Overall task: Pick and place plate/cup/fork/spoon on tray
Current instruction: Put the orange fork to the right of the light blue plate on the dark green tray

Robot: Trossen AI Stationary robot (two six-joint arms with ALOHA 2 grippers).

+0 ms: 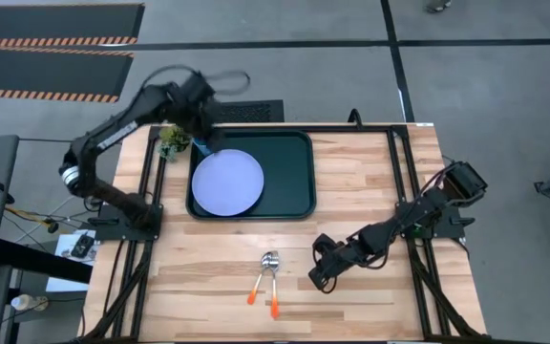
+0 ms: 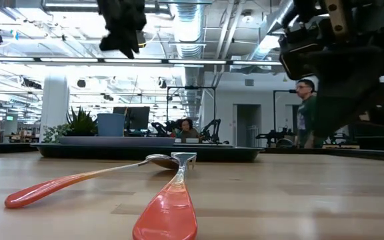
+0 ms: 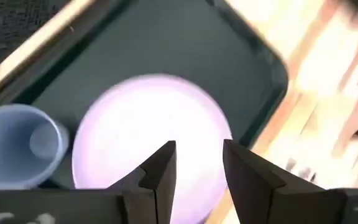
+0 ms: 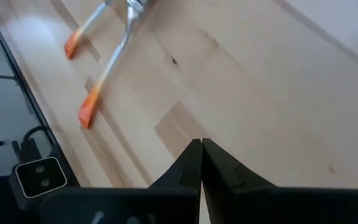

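Observation:
The pale lavender plate (image 1: 227, 182) lies flat in the left half of the dark green tray (image 1: 289, 177). The blue cup (image 1: 203, 146) stands mouth up in the tray's far left corner, beside the plate (image 3: 151, 143); it also shows in the left wrist view (image 3: 20, 146). My left gripper (image 3: 199, 162) is open and empty, hovering above them (image 1: 201, 115). The spoon (image 1: 259, 282) and the fork (image 1: 273, 291) lie on the table near its front edge, heads together and orange handles apart. My right gripper (image 4: 201, 162) is shut and empty, just right of them (image 1: 321, 274).
A small potted plant (image 1: 172, 140) stands on the table just left of the tray's far left corner. Bare wooden table (image 1: 380, 191) lies right of the tray. People show in the room behind the table in the low view (image 2: 305, 113).

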